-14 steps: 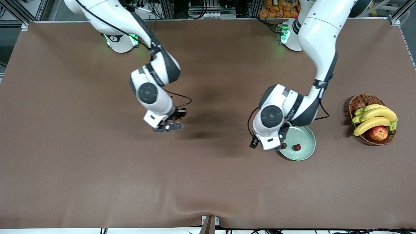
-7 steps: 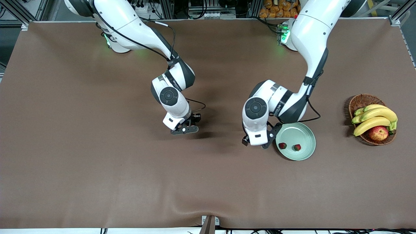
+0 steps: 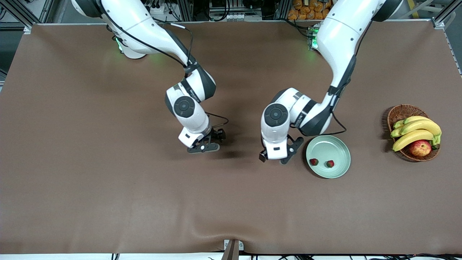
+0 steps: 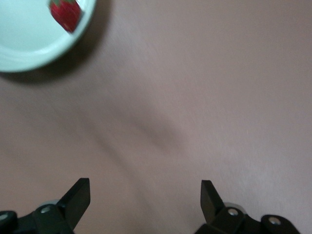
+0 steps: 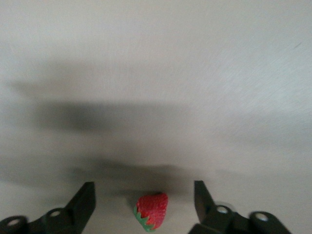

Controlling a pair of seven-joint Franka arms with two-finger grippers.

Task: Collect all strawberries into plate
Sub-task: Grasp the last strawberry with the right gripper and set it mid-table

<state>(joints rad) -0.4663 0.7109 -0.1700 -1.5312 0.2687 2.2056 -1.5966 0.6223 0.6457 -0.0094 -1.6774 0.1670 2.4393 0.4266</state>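
Plate (image 3: 335,148): two strawberries (image 3: 314,162) inside, unchanged. Left gripper (image 3: 278,159): spread wide, empty, shifted off the plate onto bare table beside it. Right gripper (image 5: 145,197): fingers newly parted around third strawberry (image 5: 152,210), mid-table; contact unclear.

No legible text, labels, numbers or signs anywhere. Faint white lettering on the black band of the right arm (image 3: 196,94) and on the band of the left arm (image 3: 302,118), too small to read. Nothing printed on plate (image 3: 337,148), basket (image 3: 400,112) or worktop (image 3: 108,187).
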